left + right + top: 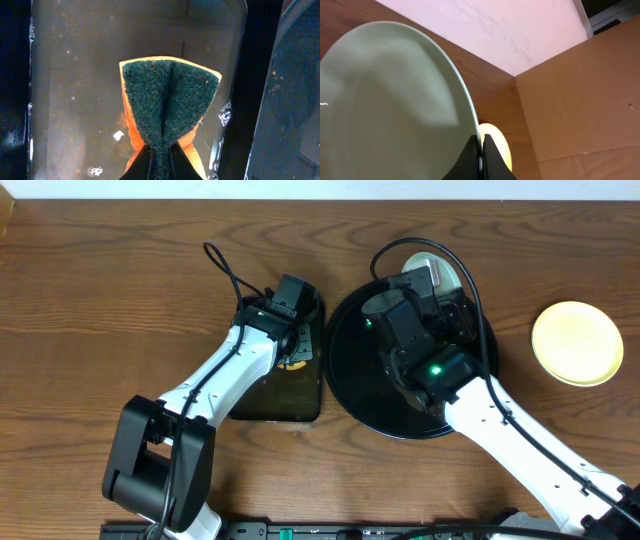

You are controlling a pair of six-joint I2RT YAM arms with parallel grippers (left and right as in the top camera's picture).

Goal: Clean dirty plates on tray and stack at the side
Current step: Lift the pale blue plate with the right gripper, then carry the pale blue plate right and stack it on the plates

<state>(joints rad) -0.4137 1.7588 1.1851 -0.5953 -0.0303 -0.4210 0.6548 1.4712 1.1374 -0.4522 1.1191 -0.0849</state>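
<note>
My right gripper [425, 285] is shut on the rim of a pale mint-green plate [447, 272] and holds it tilted over the far edge of the round black tray [350, 385]. In the right wrist view the jaws [481, 155] pinch the edge of this plate [385, 110], whose visible face looks free of sauce. A yellow plate [577, 343] lies flat on the bare wood at the right and also shows behind the fingers as the yellow plate [496, 142]. My left gripper [161, 162] is shut on a folded green-and-orange sponge [167, 100] over the black basin [290, 405].
The basin [75, 75] holds murky water with small bubbles and specks. It stands right next to the tray's left side. A cardboard box [575, 100] and a pale wall stand beyond the table's far right corner. Cables loop above both wrists.
</note>
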